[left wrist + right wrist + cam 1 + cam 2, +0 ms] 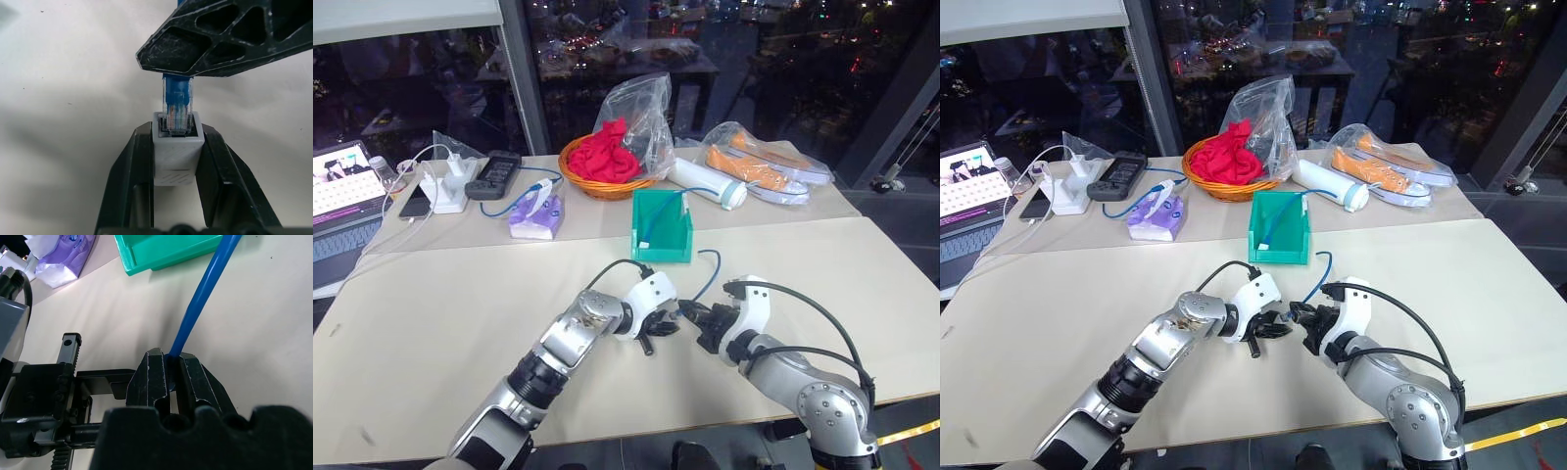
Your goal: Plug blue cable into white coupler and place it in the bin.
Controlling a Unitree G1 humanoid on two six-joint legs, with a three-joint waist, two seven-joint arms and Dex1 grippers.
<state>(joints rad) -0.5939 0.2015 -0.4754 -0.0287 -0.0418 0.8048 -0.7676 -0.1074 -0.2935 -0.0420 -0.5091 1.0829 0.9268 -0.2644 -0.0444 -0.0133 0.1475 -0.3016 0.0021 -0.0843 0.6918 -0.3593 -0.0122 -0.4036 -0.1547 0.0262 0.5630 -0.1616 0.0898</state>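
Bare table (460, 323) flanks both arms — bin (662, 227) stands just ahead.

Clutter along the far side of the table (460, 323)

A woven basket (597, 181) holds red cloth (607, 155) under a clear plastic bag (641, 113). Beside it lie a white tube (705, 183) and bagged orange shoes (759, 164). Leftward sit a purple tissue pack (536, 217), a black device (493, 174), white chargers (448, 186), a phone (415, 202) and an open laptop (342, 191).
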